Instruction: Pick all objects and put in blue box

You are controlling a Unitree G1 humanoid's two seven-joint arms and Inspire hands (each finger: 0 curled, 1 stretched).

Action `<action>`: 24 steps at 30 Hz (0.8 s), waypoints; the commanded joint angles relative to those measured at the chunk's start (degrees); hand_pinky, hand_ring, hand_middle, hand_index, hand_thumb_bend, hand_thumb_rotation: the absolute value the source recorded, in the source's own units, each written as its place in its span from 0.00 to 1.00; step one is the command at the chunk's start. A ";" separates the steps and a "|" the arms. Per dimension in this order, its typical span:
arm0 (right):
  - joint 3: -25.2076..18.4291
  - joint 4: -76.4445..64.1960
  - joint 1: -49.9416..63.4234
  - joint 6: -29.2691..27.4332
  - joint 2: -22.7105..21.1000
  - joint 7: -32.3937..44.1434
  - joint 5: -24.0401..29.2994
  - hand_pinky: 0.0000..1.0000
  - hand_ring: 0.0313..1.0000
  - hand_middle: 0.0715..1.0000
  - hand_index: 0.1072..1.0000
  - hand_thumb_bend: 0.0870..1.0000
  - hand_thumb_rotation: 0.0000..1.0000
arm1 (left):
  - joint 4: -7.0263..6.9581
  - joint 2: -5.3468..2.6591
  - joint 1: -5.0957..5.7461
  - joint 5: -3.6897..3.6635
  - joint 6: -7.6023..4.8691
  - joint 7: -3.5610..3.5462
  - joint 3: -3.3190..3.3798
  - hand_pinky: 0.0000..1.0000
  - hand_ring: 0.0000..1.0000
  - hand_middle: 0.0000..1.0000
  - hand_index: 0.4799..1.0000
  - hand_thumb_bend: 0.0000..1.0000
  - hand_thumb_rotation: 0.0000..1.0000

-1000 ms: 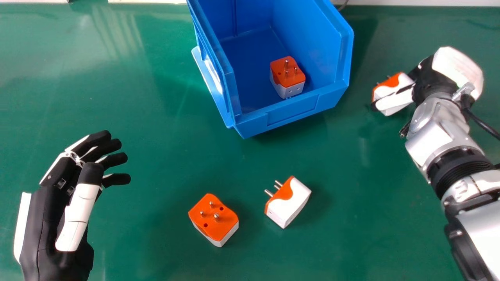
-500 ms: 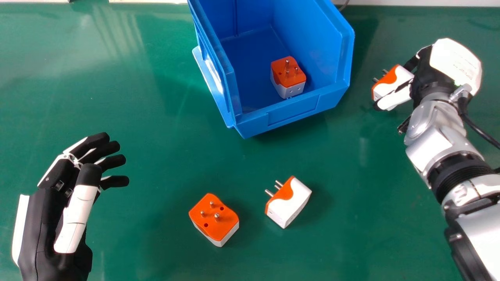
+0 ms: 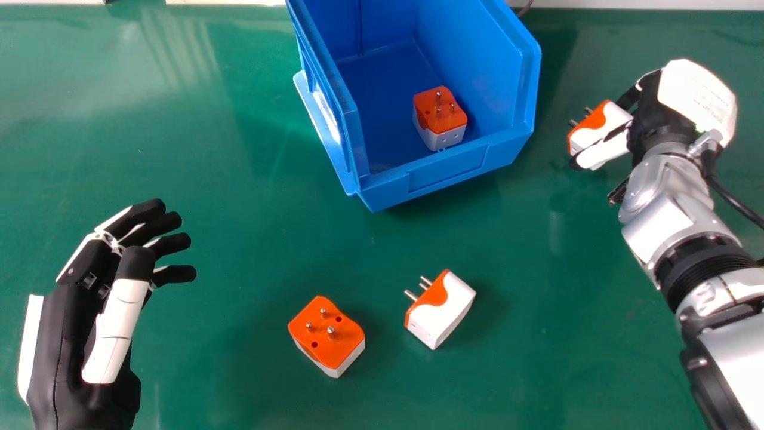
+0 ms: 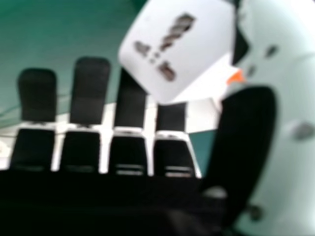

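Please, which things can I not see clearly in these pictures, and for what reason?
- Blue box: far end cut off by the head view's top edge.
- Right hand: palm hidden behind its own back in the head view.
- Held plug: openings blurred in the right hand view.
- Plug in the box: underside hidden by its own body, head view.

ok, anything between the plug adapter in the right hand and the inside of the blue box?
Just the box's own right side wall: the adapter, in the right hand, is outside it, to the right of the blue box. No other object visible between them.
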 commanded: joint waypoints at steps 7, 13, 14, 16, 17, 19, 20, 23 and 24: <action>-0.80 -3.95 1.14 -3.45 -2.48 -1.63 -0.03 0.32 0.37 0.42 0.50 0.46 0.00 | -1.30 0.36 -0.04 0.13 -0.41 -0.38 0.21 0.56 0.69 0.72 0.43 1.00 0.66; -0.70 -7.06 2.75 -3.46 -3.67 -2.53 -0.97 0.32 0.39 0.43 0.47 0.46 0.00 | -0.90 0.35 -0.25 0.55 -0.95 -0.48 0.15 0.57 0.69 0.72 0.43 0.99 0.66; -0.59 -7.84 3.38 -4.16 -4.12 -2.95 -1.24 0.31 0.40 0.44 0.46 0.47 0.00 | -0.82 0.30 -0.28 0.54 -0.99 -0.49 0.13 0.57 0.69 0.72 0.43 0.99 0.66; -0.79 -9.76 4.55 -4.53 -4.92 -3.34 -1.44 0.31 0.40 0.44 0.46 0.47 0.00 | -0.76 0.16 -0.33 0.38 -0.87 -0.46 0.10 0.57 0.69 0.72 0.43 0.99 0.66; -0.82 -10.93 5.08 -4.16 -5.34 -3.30 -1.66 0.32 0.40 0.45 0.46 0.46 0.00 | -0.73 0.11 -0.38 0.48 -0.79 -0.32 0.09 0.57 0.69 0.72 0.43 0.98 0.66; -0.54 -13.35 6.01 -2.68 -6.21 -3.24 -2.50 0.32 0.41 0.45 0.47 0.46 0.00 | -0.72 -0.03 -0.45 0.90 -0.78 0.11 0.07 0.57 0.69 0.72 0.43 0.98 0.66; -0.55 -14.40 6.42 -2.02 -6.50 -3.36 -2.75 0.32 0.41 0.45 0.47 0.46 0.00 | -0.67 -0.08 -0.49 1.00 -0.83 0.19 0.06 0.57 0.69 0.72 0.43 0.98 0.66; -1.71 -20.17 9.51 -3.79 -8.42 -2.69 -2.44 0.33 0.42 0.46 0.45 0.45 0.00 | -0.62 -0.24 -0.66 0.97 -0.68 0.23 0.01 0.57 0.69 0.72 0.43 0.98 0.66; -1.93 -22.33 10.60 -3.78 -9.06 -2.33 -2.71 0.33 0.42 0.46 0.45 0.45 0.00 | -0.49 -0.27 -0.77 0.93 -0.72 0.18 0.02 0.57 0.69 0.72 0.43 0.98 0.66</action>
